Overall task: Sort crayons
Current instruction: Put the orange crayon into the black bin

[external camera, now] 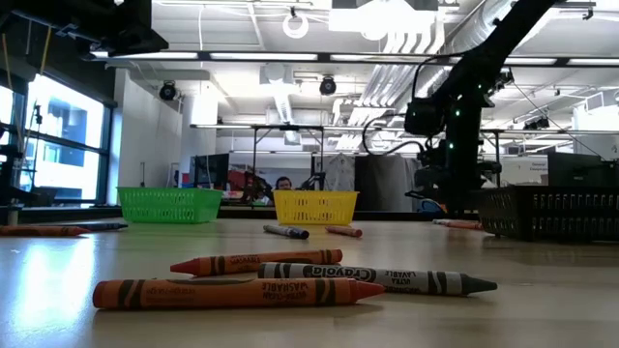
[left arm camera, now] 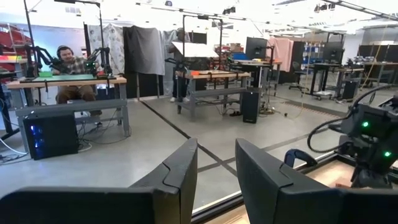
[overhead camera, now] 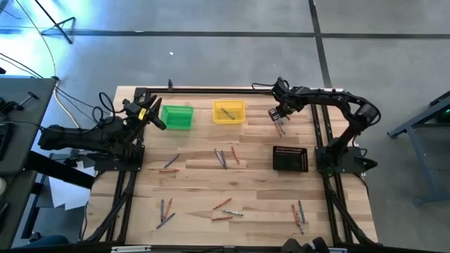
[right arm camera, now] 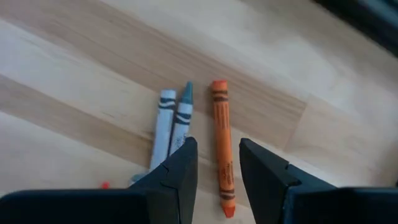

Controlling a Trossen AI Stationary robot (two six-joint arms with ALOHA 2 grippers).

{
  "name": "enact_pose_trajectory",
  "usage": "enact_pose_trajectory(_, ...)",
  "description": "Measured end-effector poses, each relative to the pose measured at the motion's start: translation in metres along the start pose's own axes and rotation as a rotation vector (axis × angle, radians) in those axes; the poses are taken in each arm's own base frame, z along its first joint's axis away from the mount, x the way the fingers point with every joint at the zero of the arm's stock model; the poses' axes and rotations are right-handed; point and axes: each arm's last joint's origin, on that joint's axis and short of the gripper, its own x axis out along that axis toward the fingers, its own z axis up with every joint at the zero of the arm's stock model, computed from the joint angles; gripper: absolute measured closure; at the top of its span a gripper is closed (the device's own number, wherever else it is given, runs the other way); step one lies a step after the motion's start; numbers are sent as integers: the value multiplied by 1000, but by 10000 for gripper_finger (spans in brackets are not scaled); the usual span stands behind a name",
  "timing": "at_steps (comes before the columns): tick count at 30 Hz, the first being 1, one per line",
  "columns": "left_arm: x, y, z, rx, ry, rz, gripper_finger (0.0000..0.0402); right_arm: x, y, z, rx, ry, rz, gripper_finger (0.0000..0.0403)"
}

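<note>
Crayons lie in loose clusters on the wooden table (overhead camera: 253,184), orange-red and grey ones mixed: near the left (overhead camera: 171,163), in the middle (overhead camera: 225,156), and along the near edge (overhead camera: 225,209). My right gripper (overhead camera: 279,119) points steeply down at the far right, open, just above a small cluster. In its wrist view an orange crayon (right arm camera: 220,143) lies in line with the gap between the fingers (right arm camera: 219,155), and two grey crayons (right arm camera: 173,121) lie beside it. My left gripper (overhead camera: 156,121) waits open beside the green bin, pointing level (left arm camera: 216,155).
A green bin (overhead camera: 176,116) and a yellow bin (overhead camera: 228,111) stand at the far edge, and a black bin (overhead camera: 290,158) stands at the right, near my right arm's base. More crayons lie at the near left (overhead camera: 165,211) and near right (overhead camera: 298,214). People sit in the room beyond.
</note>
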Motion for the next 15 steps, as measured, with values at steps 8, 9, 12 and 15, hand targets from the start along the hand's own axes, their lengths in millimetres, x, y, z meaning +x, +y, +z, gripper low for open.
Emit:
enact_pose_trajectory(8,0,0,0,0,0,1,303,16,-5,1,-8,53,-20,290)
enact_pose_trajectory(9,0,0,0,0,0,0,303,16,-6,1,-6,54,-19,290)
enact_pose_trajectory(12,0,0,0,3,0,1,303,17,-9,1,-3,59,-8,290)
enact_pose_trajectory(15,0,0,0,7,0,1,303,17,-10,2,-6,66,18,299)
